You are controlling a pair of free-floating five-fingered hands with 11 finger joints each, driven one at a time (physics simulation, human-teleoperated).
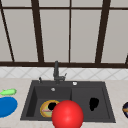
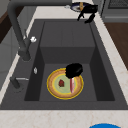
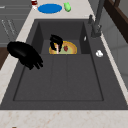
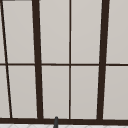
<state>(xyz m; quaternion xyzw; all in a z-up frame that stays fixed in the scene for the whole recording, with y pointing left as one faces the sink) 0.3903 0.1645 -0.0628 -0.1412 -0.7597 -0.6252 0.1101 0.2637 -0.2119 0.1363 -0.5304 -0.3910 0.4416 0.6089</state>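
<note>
Fingers at a slim pink-and-white strip of food, the left hand (image 2: 73,70) hangs low in the basin of the dark sink (image 2: 100,62), directly over a yellow-rimmed plate (image 2: 53,88). In the right side view the same hand (image 3: 55,42) is turned fingers-down, with the pale pink food strip showing beneath it against the plate. The step in hand looks like work on the plate with the food strip, perhaps placing or lifting it. By that reading, the next move calls for a steady, shallow move over the plate without tipping it.

The plate lies flat on the basin floor, with a yellow rim, an orange band and a greenish centre. A small red morsel (image 2: 61,83) sits just beside the food strip.

The right hand (image 1: 93,103) hovers idle over the flat drainboard right of the basin, its fingers hanging loose and spread, holding nothing.

A red ball (image 1: 67,114) sits in front of the sink in the front view. The dark faucet (image 1: 56,72) stands behind the basin. On the counter (image 1: 12,82) to the left lie a blue dish (image 1: 6,106) and a green item (image 1: 8,92). A patterned bowl (image 1: 125,109) sits at the far right.
</note>
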